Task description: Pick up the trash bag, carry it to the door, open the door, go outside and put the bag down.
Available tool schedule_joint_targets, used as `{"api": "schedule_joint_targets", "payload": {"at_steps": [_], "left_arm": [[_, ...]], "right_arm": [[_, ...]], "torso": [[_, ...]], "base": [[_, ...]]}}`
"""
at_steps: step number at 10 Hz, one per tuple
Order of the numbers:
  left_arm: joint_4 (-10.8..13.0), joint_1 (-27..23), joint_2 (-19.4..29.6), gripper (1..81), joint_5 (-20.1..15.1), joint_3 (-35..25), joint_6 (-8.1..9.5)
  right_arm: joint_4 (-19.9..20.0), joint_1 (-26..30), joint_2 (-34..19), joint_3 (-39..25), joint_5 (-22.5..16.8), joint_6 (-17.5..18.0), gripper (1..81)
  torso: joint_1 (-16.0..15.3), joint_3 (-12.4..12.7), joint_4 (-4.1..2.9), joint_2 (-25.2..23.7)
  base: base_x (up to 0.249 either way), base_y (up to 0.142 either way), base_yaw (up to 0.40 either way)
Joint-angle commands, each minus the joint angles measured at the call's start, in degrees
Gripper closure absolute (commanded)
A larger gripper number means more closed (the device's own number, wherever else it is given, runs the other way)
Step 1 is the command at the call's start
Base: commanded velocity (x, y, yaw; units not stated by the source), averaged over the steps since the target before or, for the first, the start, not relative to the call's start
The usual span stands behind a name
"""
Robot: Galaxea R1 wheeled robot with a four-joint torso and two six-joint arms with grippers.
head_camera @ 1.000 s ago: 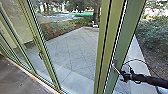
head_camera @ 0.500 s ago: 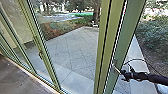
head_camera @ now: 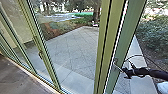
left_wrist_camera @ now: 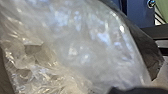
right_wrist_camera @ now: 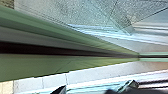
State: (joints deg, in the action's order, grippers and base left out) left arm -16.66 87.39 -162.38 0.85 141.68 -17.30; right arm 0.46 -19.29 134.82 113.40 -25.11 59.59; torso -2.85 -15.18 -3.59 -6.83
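Right pincer [head_camera: 125,72] shifted slightly rightward, its spread impossible to tell, trash bag [left_wrist_camera: 82,47] translucent, crinkled, shiny

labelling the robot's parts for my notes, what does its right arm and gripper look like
In the head view the right arm is black or nearly so, thick and rounded like a tube. A thin dark cable loops out in an arc above it. The right gripper is also dark, narrower and more angular. I can make out no markings on either.
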Motion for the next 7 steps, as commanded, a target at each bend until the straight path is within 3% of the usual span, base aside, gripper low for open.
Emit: {"api": "schedule_joint_targets", "payload": {"at_steps": [1,7], "left_arm": [[-0.4,-0.9,0.7,81.1,-4.5,-0.3,-0.10],[-0.4,-0.9,0.6,81.1,-4.5,-0.3,-0.02]], "right_arm": [[-7.6,14.4,-6.3,2.8,-1.8,-1.0,1.0],[-12.9,21.1,-8.7,-1.1,-6.5,-1.1,1.0]], "torso": [[0.0,0.0,0.00,0.0],[0.0,0.0,0.00,0.0]], "base": [[0.000,0.000,0.000],[0.000,0.000,0.000]]}}
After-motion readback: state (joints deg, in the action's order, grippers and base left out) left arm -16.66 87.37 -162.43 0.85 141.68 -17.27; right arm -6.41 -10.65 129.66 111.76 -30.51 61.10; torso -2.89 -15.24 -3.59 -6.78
